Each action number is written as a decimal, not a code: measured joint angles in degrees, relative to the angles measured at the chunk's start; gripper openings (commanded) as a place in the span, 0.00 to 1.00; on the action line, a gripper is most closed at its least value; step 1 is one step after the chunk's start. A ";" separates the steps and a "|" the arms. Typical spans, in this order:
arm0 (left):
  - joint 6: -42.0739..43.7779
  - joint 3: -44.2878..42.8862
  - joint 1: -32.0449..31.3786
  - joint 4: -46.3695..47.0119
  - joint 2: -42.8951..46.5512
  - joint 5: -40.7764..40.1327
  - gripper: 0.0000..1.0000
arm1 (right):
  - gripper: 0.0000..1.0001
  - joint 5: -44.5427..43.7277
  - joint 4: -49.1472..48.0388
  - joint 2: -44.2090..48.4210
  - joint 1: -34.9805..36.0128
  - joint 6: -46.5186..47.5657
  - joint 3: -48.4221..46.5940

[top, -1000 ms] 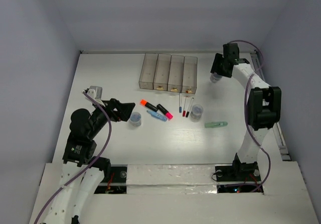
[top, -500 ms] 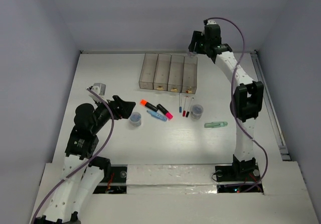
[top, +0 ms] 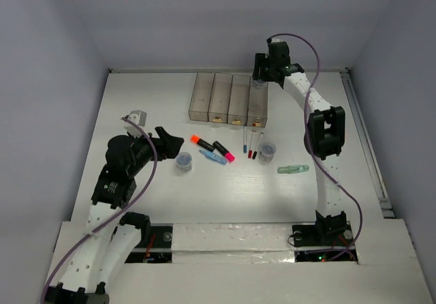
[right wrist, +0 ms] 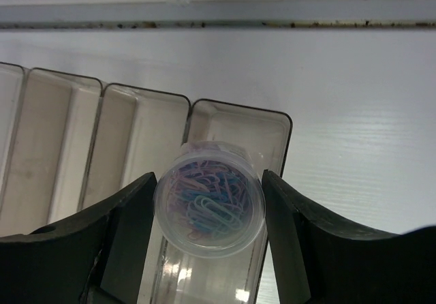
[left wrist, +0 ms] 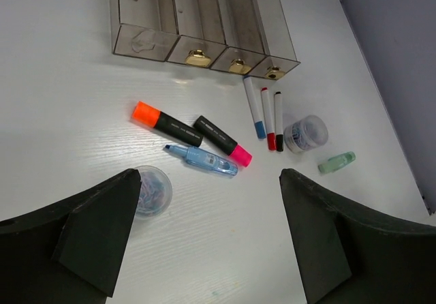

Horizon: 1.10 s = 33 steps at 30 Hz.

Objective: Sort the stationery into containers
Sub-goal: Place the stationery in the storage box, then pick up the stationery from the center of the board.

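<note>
The right gripper (right wrist: pixel 209 212) is clamped on the held pot (right wrist: pixel 208 205), a clear round tub full of coloured paper clips, with its fingers (right wrist: pixel 122 242) pressed against either side. This pot hangs over the far end of the rightmost of the bins (top: pixel 229 98), four joined narrow boxes in a row at the far middle of the table (top: pixel 225 198). I cannot tell whether the pot touches the bin's rim. The left gripper (left wrist: pixel 208 215) hovers over the near left of the table with its jaws spread wide and nothing between them. Beneath it, at the left end of the loose items, stands the left pot (left wrist: pixel 151 190), which also holds clips. The orange highlighter (left wrist: pixel 165 122) and the pink highlighter (left wrist: pixel 223 140) lie slanted, near of the bins, their black ends close together and the pink tip pointing near-right. The blue marker (left wrist: pixel 202 159) lies just near of them, its right end close to the pink tip. To the right, three thin white pens (left wrist: pixel 267 113) lie side by side with their length running near to far. Their near ends are capped blue, red and black from left to right, and their far ends lie close to the front of the rightmost bin. The right pot (left wrist: pixel 304 133) stands just right of the pens' capped ends. The green marker (left wrist: pixel 336 162) lies apart from it, to the near right.
</note>
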<state>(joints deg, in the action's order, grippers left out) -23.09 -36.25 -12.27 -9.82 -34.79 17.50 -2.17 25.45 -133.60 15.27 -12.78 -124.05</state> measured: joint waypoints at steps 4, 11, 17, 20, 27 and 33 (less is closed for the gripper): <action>0.00 0.00 0.00 -0.35 -0.07 -0.68 0.80 | 0.58 -0.46 -0.09 -0.28 0.20 0.70 -1.95; 0.04 -0.98 0.00 -2.62 -4.20 -3.56 0.79 | 0.70 -1.05 -0.11 -3.21 0.17 1.03 -4.17; 0.76 -5.88 -0.04 -7.98 -9.92 -5.09 0.79 | 0.84 -1.25 -0.09 -3.80 0.31 1.01 -4.59; 1.22 -8.50 -0.37 -10.25 -10.99 -5.75 0.79 | 0.85 -1.25 -0.13 -3.80 0.46 0.96 -4.85; 2.19 -14.08 -8.35 -14.75 -18.34 -10.78 0.80 | 0.85 0.59 -3.10 6.84 0.94 -2.03 8.55; 1.49 -16.28 -20.02 -19.08 -30.99 -20.31 0.82 | 0.86 3.76 -16.37 37.35 3.96 -8.02 40.94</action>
<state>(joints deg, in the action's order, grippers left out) -21.61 -52.53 -32.29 -28.91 -65.78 -2.81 1.58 9.08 -96.25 19.22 -20.80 -83.11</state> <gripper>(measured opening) 0.805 0.851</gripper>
